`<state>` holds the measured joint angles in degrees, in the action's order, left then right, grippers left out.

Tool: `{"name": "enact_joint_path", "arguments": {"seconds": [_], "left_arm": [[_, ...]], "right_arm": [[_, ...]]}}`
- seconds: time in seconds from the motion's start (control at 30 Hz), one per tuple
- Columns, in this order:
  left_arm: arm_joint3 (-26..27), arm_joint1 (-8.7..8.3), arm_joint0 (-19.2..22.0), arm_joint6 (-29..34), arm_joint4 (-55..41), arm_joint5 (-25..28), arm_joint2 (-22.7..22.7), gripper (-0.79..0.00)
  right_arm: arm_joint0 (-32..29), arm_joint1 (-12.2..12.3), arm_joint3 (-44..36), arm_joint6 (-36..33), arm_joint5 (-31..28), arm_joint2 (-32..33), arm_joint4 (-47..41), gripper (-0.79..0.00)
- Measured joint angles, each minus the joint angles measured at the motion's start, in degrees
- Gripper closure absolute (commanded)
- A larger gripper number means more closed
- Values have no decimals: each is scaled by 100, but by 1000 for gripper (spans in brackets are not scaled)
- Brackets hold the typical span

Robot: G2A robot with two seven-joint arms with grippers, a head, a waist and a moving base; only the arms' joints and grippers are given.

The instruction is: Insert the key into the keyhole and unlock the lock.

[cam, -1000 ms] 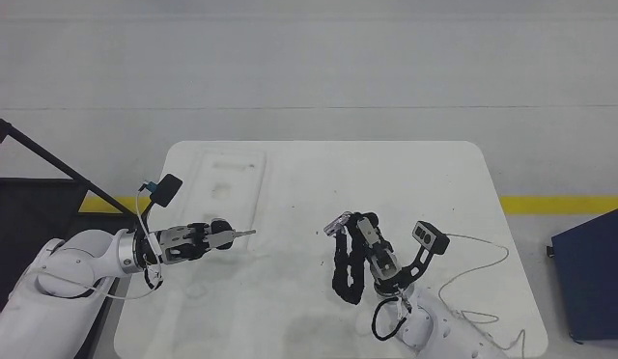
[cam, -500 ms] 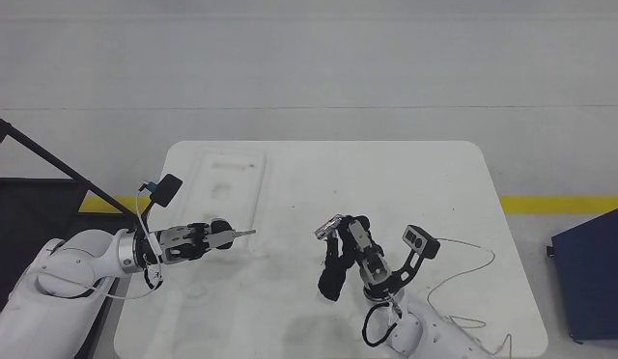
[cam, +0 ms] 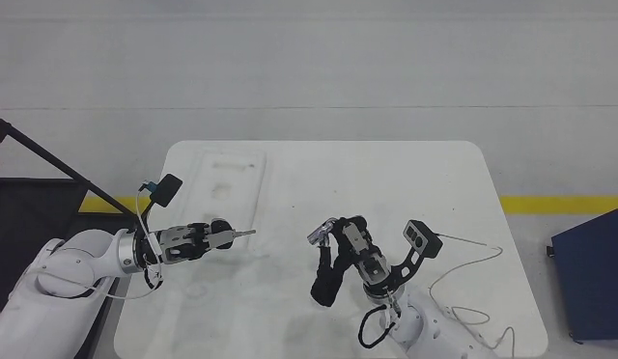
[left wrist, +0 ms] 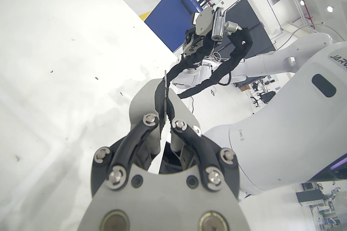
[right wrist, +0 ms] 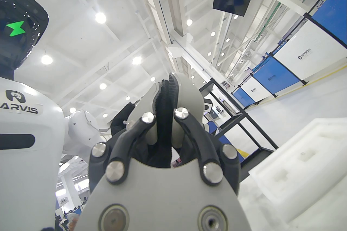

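My left gripper [cam: 224,235] hovers over the table's left side, shut on the key [cam: 243,233], whose metal blade points right toward the lock. In the left wrist view the key [left wrist: 164,96] shows edge-on between the pads of my left gripper [left wrist: 164,92]. My right gripper [cam: 351,237] holds the lock up above the table's front middle, shut on its black fabric-covered chain [cam: 328,272]. The silver lock head [cam: 322,231] faces the key, a gap apart. From the left wrist, the lock head [left wrist: 217,26] shows its round end. The black sleeve [right wrist: 162,110] sits between the right gripper's [right wrist: 166,88] pads.
A white foam tray [cam: 230,180] with recesses lies at the table's back left; the same tray [right wrist: 303,161] shows in the right wrist view. A thin cable [cam: 473,259] trails from the right arm over the white table [cam: 415,185]. A blue cabinet [cam: 589,272] stands off the right edge.
My right arm has carried the lock leftward, closer to the key tip, with the chain swinging along. The left arm and key have stayed still.
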<state>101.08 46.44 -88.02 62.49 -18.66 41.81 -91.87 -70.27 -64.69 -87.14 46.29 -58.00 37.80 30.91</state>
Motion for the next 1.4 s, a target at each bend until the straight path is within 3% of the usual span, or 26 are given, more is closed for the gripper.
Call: {"name": "enact_joint_path", "arguments": {"seconds": [0.47,0.63,0.8,1.03,1.4], "left_arm": [[0,0,0,0,0,0,0,0],[0,0,0,0,0,0,0,0],[0,0,0,0,0,0,0,0],[0,0,0,0,0,0,0,0],[0,0,0,0,0,0,0,0]], "right_arm": [[-56,-15,-59,19,20,-8,-70,0],[-495,-216,-236,1,1,109,-1252,0],[-812,-520,134,0,0,369,-1633,0],[-926,-945,693,0,0,198,-2211,0],[-983,-1367,660,-1,0,140,-1721,0]]}}
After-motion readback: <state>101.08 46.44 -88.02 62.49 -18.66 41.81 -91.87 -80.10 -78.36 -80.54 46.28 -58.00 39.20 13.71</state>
